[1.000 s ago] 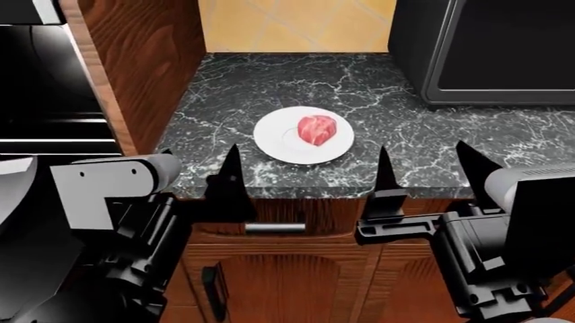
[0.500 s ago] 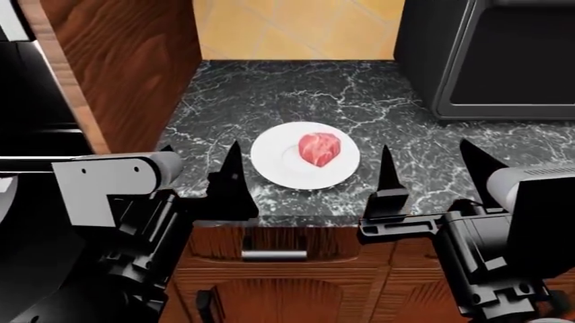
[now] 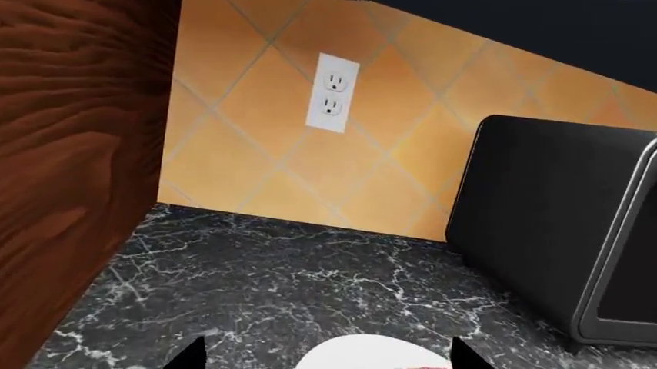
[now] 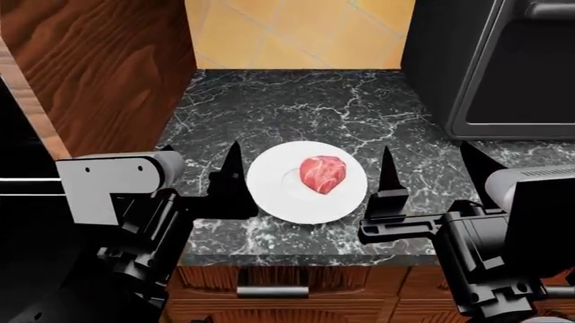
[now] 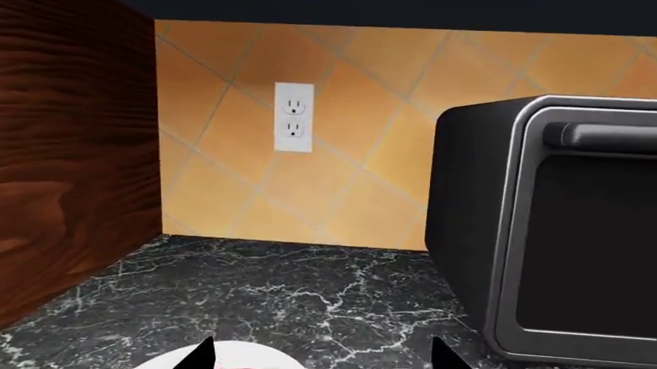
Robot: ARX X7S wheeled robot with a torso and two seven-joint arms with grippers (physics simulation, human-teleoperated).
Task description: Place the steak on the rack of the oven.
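Note:
The steak (image 4: pixel 322 173), a pink-red marbled chunk, lies on a round white plate (image 4: pixel 279 196) near the front of the black marble counter (image 4: pixel 297 108). In the head view my left gripper (image 4: pixel 199 160) is open just left of the plate. My right gripper (image 4: pixel 427 161) is open just right of it, and neither touches the plate. Both wrist views catch the plate's far rim (image 3: pixel 380 355) (image 5: pixel 246 360) between dark fingertips (image 3: pixel 193 354) (image 5: pixel 444 354). The oven shows only as a dark area (image 4: pixel 18 148) at the far left. The rack is out of view.
A smaller black boxy appliance (image 4: pixel 503 67) with a glass door stands at the counter's back right. A tall wood panel (image 4: pixel 108 67) walls the counter's left side. The orange tiled backsplash (image 5: pixel 349 146) carries a white outlet (image 5: pixel 294 117). A drawer handle (image 4: pixel 272 291) sits below the counter edge.
The view has advanced toward the counter. The plate and steak now sit lower in it, level with both grippers' fingertips. Both grippers stay open.

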